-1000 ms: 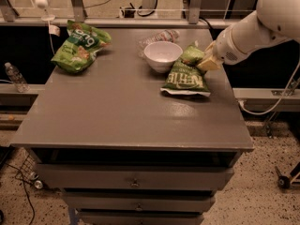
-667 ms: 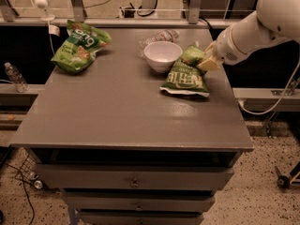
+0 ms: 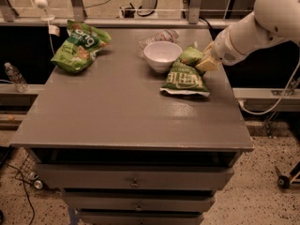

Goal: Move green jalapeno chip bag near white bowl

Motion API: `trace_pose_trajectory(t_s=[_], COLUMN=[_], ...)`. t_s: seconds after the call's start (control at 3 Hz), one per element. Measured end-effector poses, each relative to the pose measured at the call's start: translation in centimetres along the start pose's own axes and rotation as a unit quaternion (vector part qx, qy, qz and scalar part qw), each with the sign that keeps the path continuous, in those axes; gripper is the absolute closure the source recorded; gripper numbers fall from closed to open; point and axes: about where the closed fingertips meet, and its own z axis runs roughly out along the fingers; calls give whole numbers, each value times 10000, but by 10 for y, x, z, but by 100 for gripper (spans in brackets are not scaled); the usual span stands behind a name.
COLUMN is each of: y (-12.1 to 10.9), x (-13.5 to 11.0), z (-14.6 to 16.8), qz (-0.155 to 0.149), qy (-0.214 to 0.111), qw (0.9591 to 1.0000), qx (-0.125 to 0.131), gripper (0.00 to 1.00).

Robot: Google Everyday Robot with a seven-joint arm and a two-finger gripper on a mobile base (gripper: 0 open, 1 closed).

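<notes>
The green jalapeno chip bag (image 3: 185, 76), dark green with white KETTLE lettering and a white bottom edge, lies on the grey table (image 3: 117, 116) at the right, its upper left edge next to the white bowl (image 3: 162, 56). My gripper (image 3: 205, 62) comes in from the right on a white arm and sits at the bag's upper right corner, touching its crinkled top. The bag's top corner is raised against the gripper.
A lighter bright-green chip bag (image 3: 79, 46) lies at the table's back left. A clear plastic bottle (image 3: 159, 36) lies behind the bowl. Another bottle (image 3: 15, 77) stands off the table at the left. Drawers are below the table's front edge.
</notes>
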Motion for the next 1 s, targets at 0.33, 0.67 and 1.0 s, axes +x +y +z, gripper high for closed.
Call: trace_pose_trajectory(t_s=[0.33,0.67,1.0], y=[1,2,-2], x=[-1,0,7], z=[2,0,-24], qz=[-5,-11,79], qy=[-1,-4,112], qw=[10000,10000,9998], qx=[-19,-28,159], gripper=[16,0,0])
